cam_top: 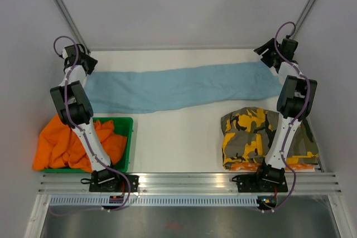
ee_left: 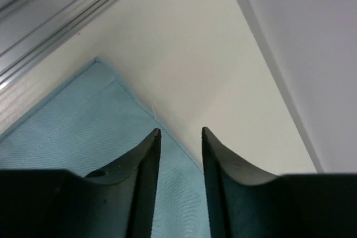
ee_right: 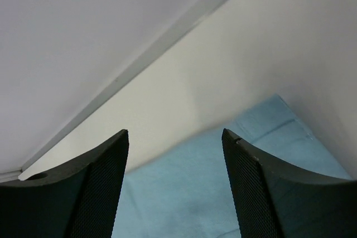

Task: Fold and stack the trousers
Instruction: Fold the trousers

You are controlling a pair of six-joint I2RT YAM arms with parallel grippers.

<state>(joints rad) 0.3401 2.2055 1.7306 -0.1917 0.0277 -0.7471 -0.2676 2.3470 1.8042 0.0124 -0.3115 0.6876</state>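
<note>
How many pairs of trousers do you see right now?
3: the light-blue pair spread across the far side, the orange pair in the green bin near left, the camouflage pair folded near right. More may lie hidden beneath.

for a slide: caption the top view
Light-blue trousers laid flat across the table; camouflage pair at right, orange pair heaped in green bin at left

Plain light-blue trousers (cam_top: pixel 184 86) lie at twelve o'clock, orange trousers (cam_top: pixel 56 149) in a green bin (cam_top: pixel 130 143) at eight, and yellow-black-grey camouflage trousers (cam_top: pixel 251 135) at four. The table (cam_top: pixel 178 137) is white.
</note>
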